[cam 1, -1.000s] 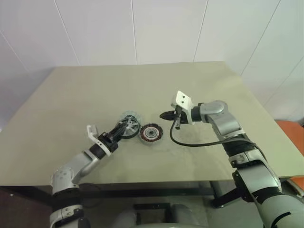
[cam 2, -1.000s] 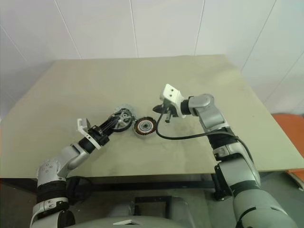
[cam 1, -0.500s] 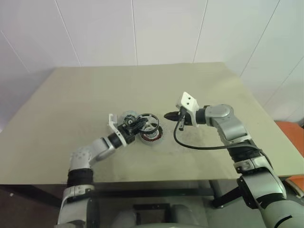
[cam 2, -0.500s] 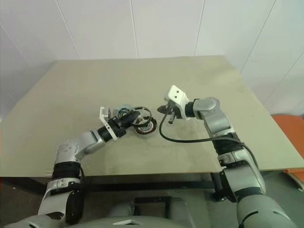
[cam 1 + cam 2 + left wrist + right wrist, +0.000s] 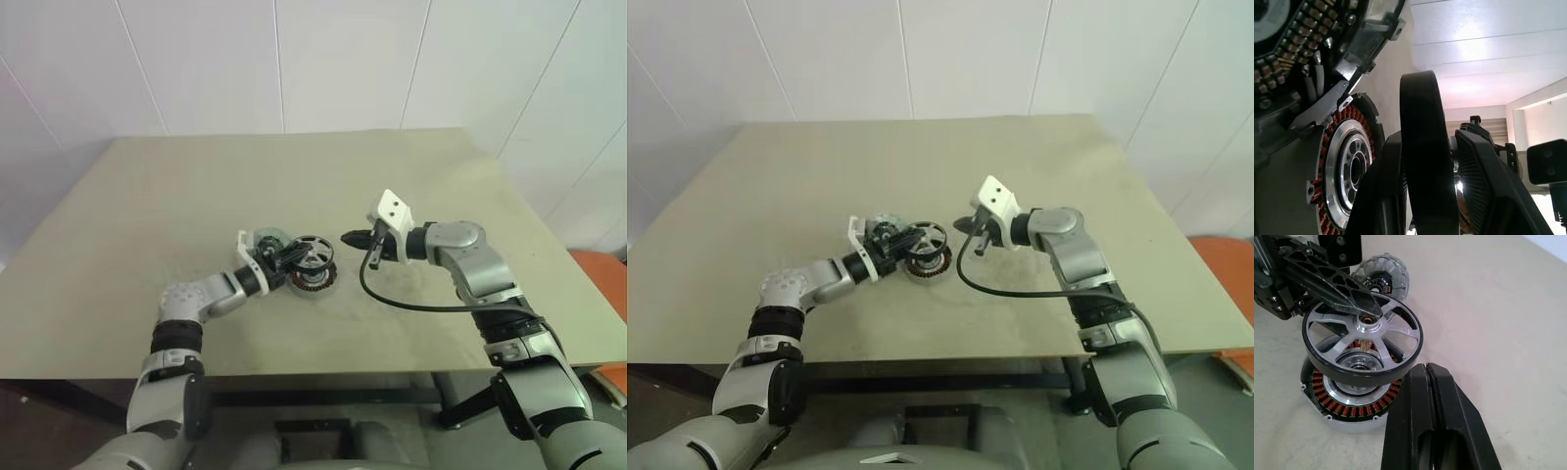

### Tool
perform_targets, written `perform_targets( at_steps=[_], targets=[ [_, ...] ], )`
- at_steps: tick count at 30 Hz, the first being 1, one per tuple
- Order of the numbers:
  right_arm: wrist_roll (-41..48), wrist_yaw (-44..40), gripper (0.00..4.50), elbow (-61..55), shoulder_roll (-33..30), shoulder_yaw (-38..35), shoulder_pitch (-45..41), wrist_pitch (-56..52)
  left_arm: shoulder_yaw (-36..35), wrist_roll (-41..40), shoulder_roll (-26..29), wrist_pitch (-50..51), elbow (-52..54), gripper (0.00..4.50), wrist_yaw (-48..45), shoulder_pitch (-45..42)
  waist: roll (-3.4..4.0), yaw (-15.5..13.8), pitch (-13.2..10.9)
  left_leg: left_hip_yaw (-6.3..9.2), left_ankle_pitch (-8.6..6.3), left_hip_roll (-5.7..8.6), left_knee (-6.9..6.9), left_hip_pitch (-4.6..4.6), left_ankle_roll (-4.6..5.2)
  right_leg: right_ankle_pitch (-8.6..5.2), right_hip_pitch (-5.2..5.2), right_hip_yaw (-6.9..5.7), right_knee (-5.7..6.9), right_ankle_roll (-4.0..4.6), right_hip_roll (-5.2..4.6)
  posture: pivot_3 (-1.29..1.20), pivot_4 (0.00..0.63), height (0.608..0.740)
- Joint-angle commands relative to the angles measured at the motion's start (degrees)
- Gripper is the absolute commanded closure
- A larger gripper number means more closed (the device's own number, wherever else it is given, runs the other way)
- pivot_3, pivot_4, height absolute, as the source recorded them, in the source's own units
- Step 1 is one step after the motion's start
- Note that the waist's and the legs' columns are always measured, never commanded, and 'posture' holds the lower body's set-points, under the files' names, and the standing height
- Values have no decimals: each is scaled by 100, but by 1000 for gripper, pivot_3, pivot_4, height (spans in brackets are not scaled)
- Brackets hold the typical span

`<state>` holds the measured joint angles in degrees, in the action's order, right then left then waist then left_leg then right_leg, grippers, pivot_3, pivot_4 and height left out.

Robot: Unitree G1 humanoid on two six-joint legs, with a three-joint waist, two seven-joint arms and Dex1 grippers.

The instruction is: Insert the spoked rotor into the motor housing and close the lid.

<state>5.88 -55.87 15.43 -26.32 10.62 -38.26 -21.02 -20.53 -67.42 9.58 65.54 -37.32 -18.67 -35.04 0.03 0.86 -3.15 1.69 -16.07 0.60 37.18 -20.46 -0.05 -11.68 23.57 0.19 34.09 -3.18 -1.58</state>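
Observation:
The spoked rotor (image 5: 1387, 346), a black-rimmed wheel with silver spokes, hangs slightly tilted just over the motor housing (image 5: 1347, 407). My left gripper (image 5: 294, 257) is shut on the rotor, one finger (image 5: 1334, 284) lying across its hub. The housing is a round silvery case ringed with copper windings (image 5: 315, 283) and rests on the table. The lid (image 5: 1385, 275), a round translucent grey piece with a dark centre, lies just behind the housing by my left wrist. My right gripper (image 5: 351, 238) hovers shut and empty a short way right of the rotor, pointing at it.
The beige table (image 5: 431, 186) has open surface all around the parts. A black cable (image 5: 411, 305) loops under my right forearm. White wall panels stand behind the table's far edge, and something orange (image 5: 602, 269) sits off the right side.
My left gripper has carried the spoked rotor rightward, away from beside the lid to a spot over the motor housing. My right gripper has shifted slightly to the right, shut.

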Motion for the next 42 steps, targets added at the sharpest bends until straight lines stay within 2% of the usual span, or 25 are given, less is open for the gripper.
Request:
perform_targets(
  at_steps=[1,26,28,36,42],
  targets=[
    [100,81,4500,-241,-20,-154,-46,6,-157,72,-22,187,4,3345,-71,-238,-3,-2,-2,0,0,0,0,0,0,0,0,0,0,0,0,0,0,740],
    [143,221,4500,-409,2,-157,117,-89,-219,962,-91,524,-17,3345,-479,-251,-6,-5,-4,2,0,0,0,3,0,1,-1,4,2,-1,-3,0,0,740],
    [149,233,4500,-395,2,-156,112,-81,-192,1066,-86,473,-1,2597,-520,-247,-6,-6,-3,2,0,0,0,4,0,1,-1,5,3,-1,-2,0,0,740],
    [168,257,4500,-310,17,-125,62,-48,21,1544,-1,337,105,74,-533,-511,-6,-3,-3,2,0,0,7,14,0,1,-13,4,7,-1,-2,0,0,740],
    [151,263,4500,-224,56,-84,13,-12,570,1945,368,403,511,28,-1067,-630,-7,40,-3,1,0,-1,1,12,0,1,-7,7,8,-1,1,0,0,740]
  ],
)
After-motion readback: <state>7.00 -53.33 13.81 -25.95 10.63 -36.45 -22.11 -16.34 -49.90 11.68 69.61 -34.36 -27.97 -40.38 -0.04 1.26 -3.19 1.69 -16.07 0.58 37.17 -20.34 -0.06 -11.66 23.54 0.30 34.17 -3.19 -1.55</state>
